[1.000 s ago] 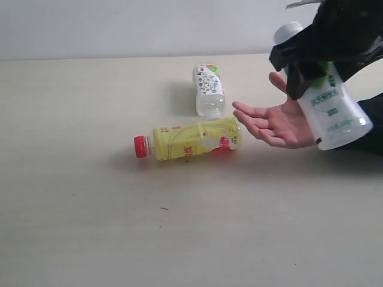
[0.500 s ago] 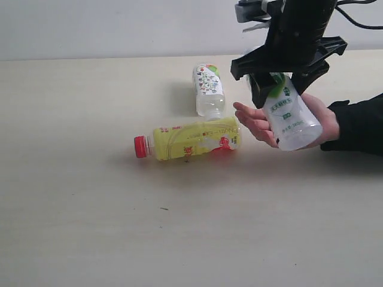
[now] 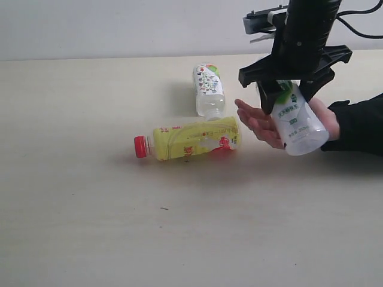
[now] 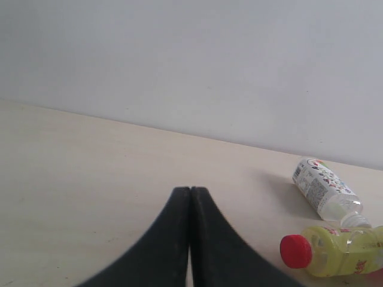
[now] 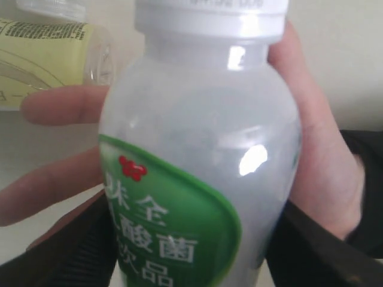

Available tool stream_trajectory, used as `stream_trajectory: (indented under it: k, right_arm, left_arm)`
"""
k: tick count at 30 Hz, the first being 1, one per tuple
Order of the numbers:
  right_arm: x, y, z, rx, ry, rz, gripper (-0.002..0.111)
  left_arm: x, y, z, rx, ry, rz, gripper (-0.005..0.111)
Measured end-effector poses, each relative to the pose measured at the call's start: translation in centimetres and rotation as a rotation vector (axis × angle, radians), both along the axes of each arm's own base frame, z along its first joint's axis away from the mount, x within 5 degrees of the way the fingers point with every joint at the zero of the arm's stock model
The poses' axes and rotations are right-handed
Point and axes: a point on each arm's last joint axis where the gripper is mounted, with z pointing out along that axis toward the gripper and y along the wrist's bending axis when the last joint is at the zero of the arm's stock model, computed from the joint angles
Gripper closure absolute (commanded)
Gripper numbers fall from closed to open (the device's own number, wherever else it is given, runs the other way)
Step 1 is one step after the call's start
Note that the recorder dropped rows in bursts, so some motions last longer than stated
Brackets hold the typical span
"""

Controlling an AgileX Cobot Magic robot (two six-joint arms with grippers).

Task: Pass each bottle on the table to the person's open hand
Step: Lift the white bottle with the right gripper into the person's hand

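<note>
My right gripper (image 3: 287, 95) is shut on the white bottle with the green label (image 3: 296, 122), holding it tilted over the person's open hand (image 3: 263, 124); its lower end rests in the palm. The right wrist view is filled by that white bottle (image 5: 197, 167), with the open hand (image 5: 323, 155) behind it and dark fingers (image 5: 78, 245) at both sides. The yellow bottle with a red cap (image 3: 188, 139) lies on its side on the table (image 3: 90, 197). Behind it lies the short patterned-label bottle (image 3: 208, 89). My left gripper (image 4: 190, 192) is shut and empty, away from the yellow bottle (image 4: 335, 251). No red-label clear bottle is in view.
The person's black sleeve (image 3: 359, 122) reaches in from the right edge. A pale wall (image 3: 119, 27) runs behind the table's far edge. The patterned bottle (image 4: 323, 188) lies off to one side of the left gripper.
My right arm has carried the white bottle leftward from the right edge and lowered it onto the person's palm. The hand has stayed open. The two lying bottles have not moved.
</note>
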Motion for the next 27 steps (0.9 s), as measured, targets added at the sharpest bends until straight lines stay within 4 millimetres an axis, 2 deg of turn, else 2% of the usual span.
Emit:
stream_trajectory:
  k: [19,21,27]
  right_arm:
    - [0.6,0.0,-1.7,-0.038,0.028,-0.048,0.107]
    - [0.7,0.0,-2.1,-0.042,0.037,-0.048,0.102]
    - [0.8,0.1,-2.8,-0.047,0.049,-0.047,0.069]
  left_arm:
    - [0.0,0.0,0.0,0.0,0.0,0.0,0.104]
    - [0.0,0.0,0.0,0.0,0.0,0.0,0.104]
    - [0.0,0.0,0.0,0.0,0.0,0.0,0.104]
